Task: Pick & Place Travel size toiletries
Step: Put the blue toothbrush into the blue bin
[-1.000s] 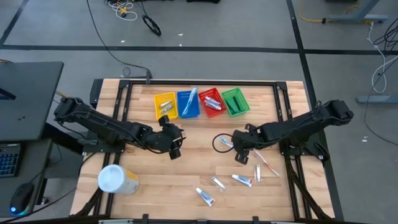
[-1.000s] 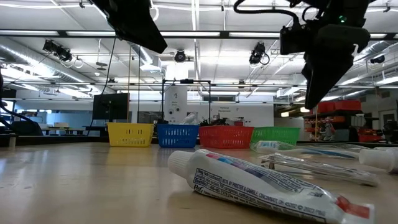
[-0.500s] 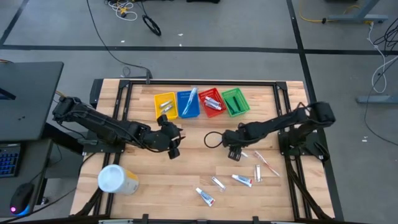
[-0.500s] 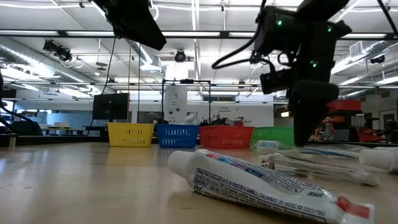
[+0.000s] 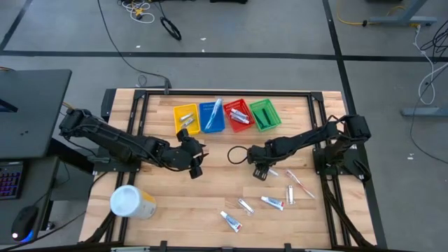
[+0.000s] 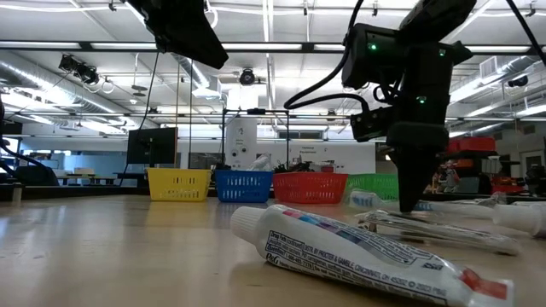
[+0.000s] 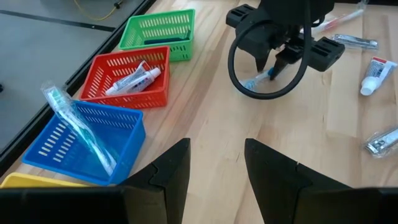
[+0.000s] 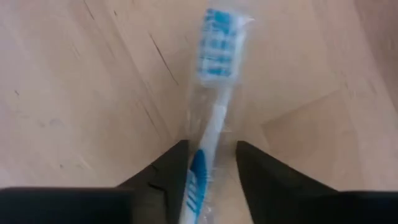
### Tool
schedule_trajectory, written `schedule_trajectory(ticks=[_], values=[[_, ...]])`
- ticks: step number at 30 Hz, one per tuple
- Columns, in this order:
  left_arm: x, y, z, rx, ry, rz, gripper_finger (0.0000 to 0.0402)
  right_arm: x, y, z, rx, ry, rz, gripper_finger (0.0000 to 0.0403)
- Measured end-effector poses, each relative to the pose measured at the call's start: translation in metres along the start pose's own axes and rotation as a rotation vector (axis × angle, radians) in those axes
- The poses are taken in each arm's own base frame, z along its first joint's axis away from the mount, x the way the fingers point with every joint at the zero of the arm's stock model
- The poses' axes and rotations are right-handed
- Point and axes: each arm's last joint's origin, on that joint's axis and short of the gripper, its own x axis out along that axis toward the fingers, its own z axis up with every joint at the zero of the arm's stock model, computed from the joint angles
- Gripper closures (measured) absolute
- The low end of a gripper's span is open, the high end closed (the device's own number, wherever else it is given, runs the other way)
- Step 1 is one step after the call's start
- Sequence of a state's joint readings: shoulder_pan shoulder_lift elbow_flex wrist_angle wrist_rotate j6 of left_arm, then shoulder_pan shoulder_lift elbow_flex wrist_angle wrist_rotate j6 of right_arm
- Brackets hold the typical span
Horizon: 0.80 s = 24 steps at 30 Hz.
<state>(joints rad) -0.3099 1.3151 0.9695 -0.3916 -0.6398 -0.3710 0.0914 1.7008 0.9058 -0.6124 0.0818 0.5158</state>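
Note:
A toothbrush [image 8: 214,74] with blue bristles, in a clear wrapper, lies flat on the table at mid-table. My right gripper [image 5: 260,169] points down over it, open, with one finger on each side of the handle [image 8: 198,171]. The left wrist view shows the brush head [image 7: 254,81] sticking out under that gripper. My left gripper [image 5: 196,161] hangs open left of centre, touching nothing. More toiletries lie on the near right: white tubes [image 5: 273,203], [image 5: 231,222], two nail clippers [image 5: 245,206] and another toothbrush [image 5: 301,182]. A tube [image 6: 358,251] lies closest in the low view. My right gripper comes from above, pointing down, its fingers [image 8: 255,168] across the toothbrush's handle below the head. The fingertips reach down to the table top [image 6: 408,205]. The wrapper fills the gap between the fingers. Whether the fingers touch it, I cannot tell.
Yellow [image 5: 185,117], blue [image 5: 212,116], red [image 5: 239,115] and green [image 5: 264,114] baskets stand in a row at the far edge, the blue one holding a toothbrush [image 7: 81,134]. A white-and-yellow container [image 5: 131,202] lies near left. A black cable loop [image 5: 236,155] hangs beside my right gripper.
My right gripper has moved toward the table's left and down, from above the table until its fingertips reach the table top around the toothbrush. The left arm has kept still.

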Motion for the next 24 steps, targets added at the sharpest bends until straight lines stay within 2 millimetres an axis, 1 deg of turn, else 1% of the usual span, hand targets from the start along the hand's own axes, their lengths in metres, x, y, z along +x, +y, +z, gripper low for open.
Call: schedule_trajectory(ticks=[3,6,9,13,18,21,24], values=[[0.000,0.000,0.000,0.008,0.000,0.000,0.0239,0.000,0.000,0.000,0.000,0.001,0.001,0.0309],[0.000,0.000,0.000,0.010,-0.004,0.012,0.0239,0.000,0.000,0.000,0.000,0.001,0.001,0.0336],[0.000,0.001,0.000,0.008,-0.011,0.027,0.0239,-0.003,0.000,0.000,0.001,-0.008,0.014,0.0347],[0.001,0.001,0.000,-0.040,-0.011,0.024,0.0239,-0.014,0.001,0.002,0.002,-0.055,0.045,0.0349],[0.004,-0.001,-0.003,-0.087,-0.005,0.024,0.0239,-0.040,-0.001,0.004,-0.002,-0.165,0.094,0.0350],[0.008,-0.004,-0.005,-0.117,0.006,0.021,0.0239,-0.062,-0.002,0.006,-0.002,-0.287,0.137,0.0350],[0.015,-0.011,-0.010,-0.100,0.030,0.011,0.0239,-0.085,-0.001,0.007,-0.061,-0.429,0.180,0.0350]])
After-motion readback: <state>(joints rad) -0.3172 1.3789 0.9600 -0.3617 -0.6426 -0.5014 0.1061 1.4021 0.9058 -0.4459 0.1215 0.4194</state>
